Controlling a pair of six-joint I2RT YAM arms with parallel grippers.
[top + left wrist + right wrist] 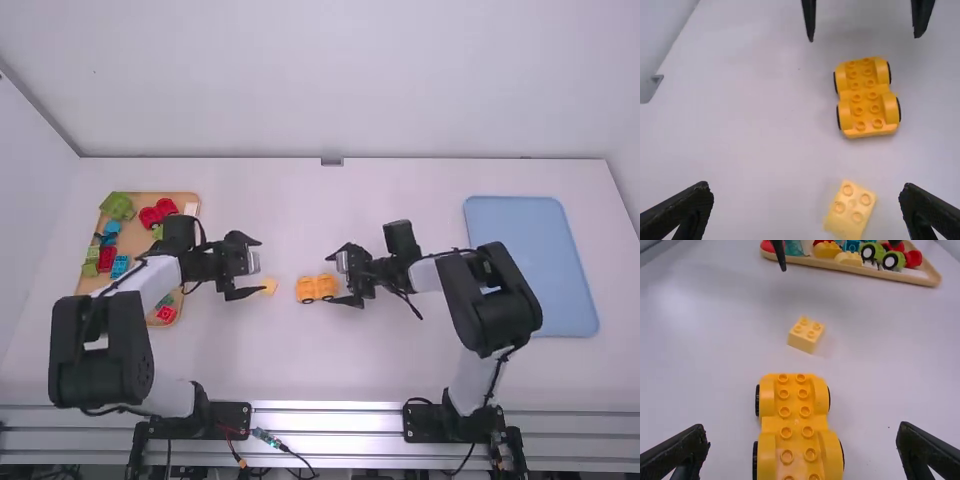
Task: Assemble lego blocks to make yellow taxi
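You're at the first join: yellow car base (795, 427) sits wheels down on the table, studs up, nothing stacked on it. Your small pale yellow block (850, 207), also studs up, lies just left of the base in the high view, apart from it and turned at an angle to it. Left gripper (806, 192) is open, fingers spread wide around the block's spot, holding nothing. Right gripper (802, 432) is open too, fingers either side of the base with gaps showing, so no grip there. Tray of spare blocks (931, 280) is farther left of the base, blue tray (530, 265) well off to its right. Next you likely want the left to close squarely on the block and lift, the right to steady the base, then line up studs and press straight down. Watch the block's angle; a skewed grip probably seats badly or shoves the base.
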